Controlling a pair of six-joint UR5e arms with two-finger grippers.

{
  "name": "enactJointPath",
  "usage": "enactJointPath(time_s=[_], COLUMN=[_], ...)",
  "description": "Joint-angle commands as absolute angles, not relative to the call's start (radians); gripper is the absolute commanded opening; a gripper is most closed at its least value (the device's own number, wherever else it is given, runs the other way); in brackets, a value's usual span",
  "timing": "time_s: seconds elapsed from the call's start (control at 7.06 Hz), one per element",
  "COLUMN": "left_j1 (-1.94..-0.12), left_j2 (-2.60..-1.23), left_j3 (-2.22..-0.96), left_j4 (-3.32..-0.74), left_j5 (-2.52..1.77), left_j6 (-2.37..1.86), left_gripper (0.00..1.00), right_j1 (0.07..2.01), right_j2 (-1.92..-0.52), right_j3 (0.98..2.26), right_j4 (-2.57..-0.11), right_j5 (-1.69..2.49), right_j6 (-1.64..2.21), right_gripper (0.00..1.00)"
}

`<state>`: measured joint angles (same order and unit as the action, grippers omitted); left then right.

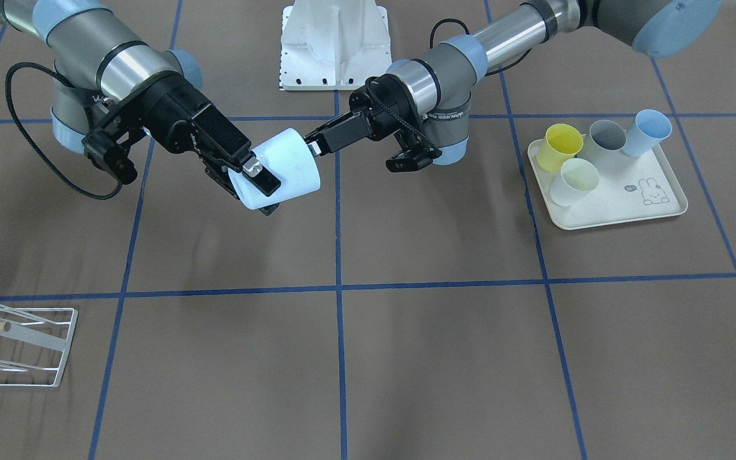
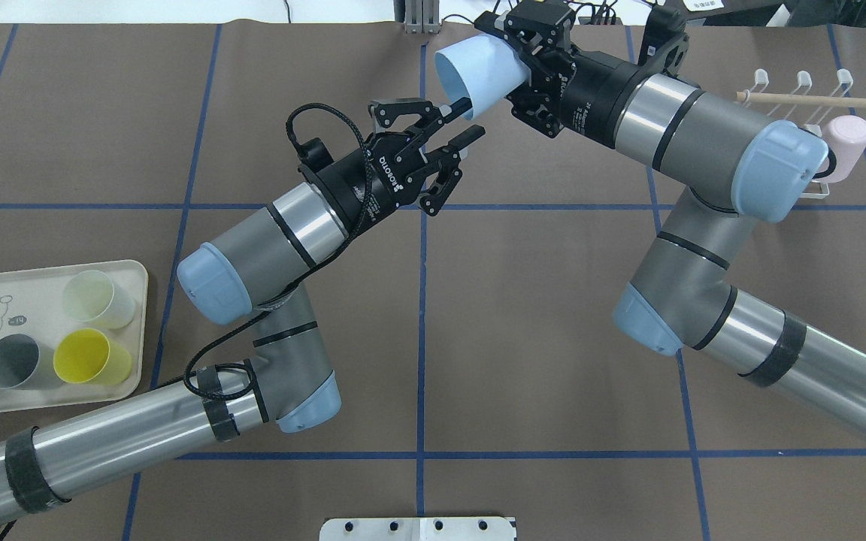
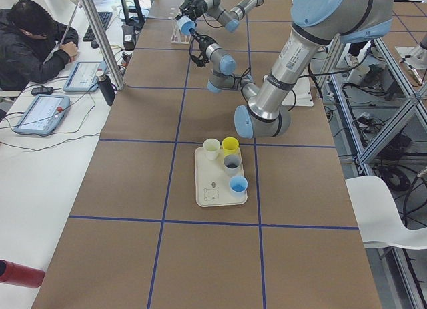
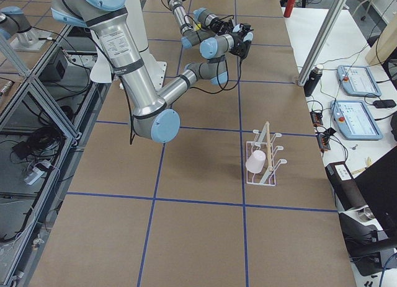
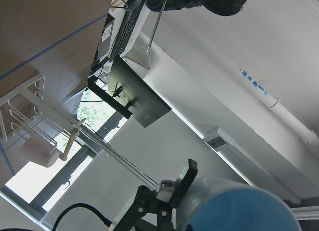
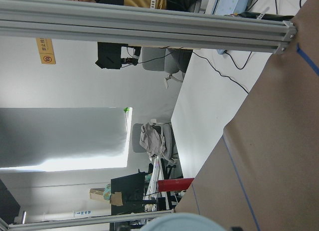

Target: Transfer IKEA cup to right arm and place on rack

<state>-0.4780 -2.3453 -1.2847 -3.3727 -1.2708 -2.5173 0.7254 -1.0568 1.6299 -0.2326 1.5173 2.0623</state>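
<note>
The light-blue IKEA cup (image 1: 288,163) hangs on its side above the table's far middle, its mouth (image 2: 452,75) facing the left arm. My right gripper (image 1: 264,191) is shut on the cup's base end, one finger above and one below; it also shows at the top centre of the overhead view (image 2: 527,71). My left gripper (image 2: 470,122) is open, one finger inside the cup's rim and the other outside it, with a gap between them. The white wire rack (image 2: 809,98) with its wooden dowel stands at the far right and holds a pink cup (image 2: 846,146).
A cream tray (image 1: 604,217) with a rabbit drawing carries yellow, grey, white and light-blue cups at the table's left end (image 2: 27,398). Blue tape lines cross the brown table. A white base plate (image 1: 335,45) sits at the robot's side. A person sits at a side desk (image 3: 30,39).
</note>
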Motion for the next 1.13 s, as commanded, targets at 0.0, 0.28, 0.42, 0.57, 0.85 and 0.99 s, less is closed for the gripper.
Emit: enactJointPath(time_s=[0.0, 0.28, 0.42, 0.57, 0.85, 0.99], left_j1=[-0.477, -0.486, -0.489, -0.494, -0.564, -0.607], left_j2=[-2.342, -2.339, -2.341, -2.341, -2.332, -2.320], left_j3=[-1.289, -1.289, -1.292, -1.298, -1.336, -1.426], left_j4=[-3.379, -3.376, -3.372, -3.360, -3.187, -3.014], left_j5=[-1.270, -1.273, -1.278, -1.279, -1.415, -1.483], left_j6=[-2.488, -2.471, -2.371, -2.282, -2.194, -2.180], left_gripper=[1.00, 1.00, 1.00, 1.00, 1.00, 1.00], right_j1=[0.750, 0.800, 0.836, 0.874, 0.967, 1.009], right_j2=[-1.057, -1.066, -1.084, -1.126, -1.215, -1.274], right_j3=[1.620, 1.602, 1.591, 1.592, 1.601, 1.632], right_j4=[-0.233, -0.236, -0.257, -0.299, -0.409, -0.481], right_j5=[1.517, 1.519, 1.523, 1.532, 1.610, 1.614], right_j6=[2.059, 1.998, 1.917, 1.826, 1.523, 1.393], right_gripper=[0.00, 0.00, 0.00, 0.00, 0.00, 0.00])
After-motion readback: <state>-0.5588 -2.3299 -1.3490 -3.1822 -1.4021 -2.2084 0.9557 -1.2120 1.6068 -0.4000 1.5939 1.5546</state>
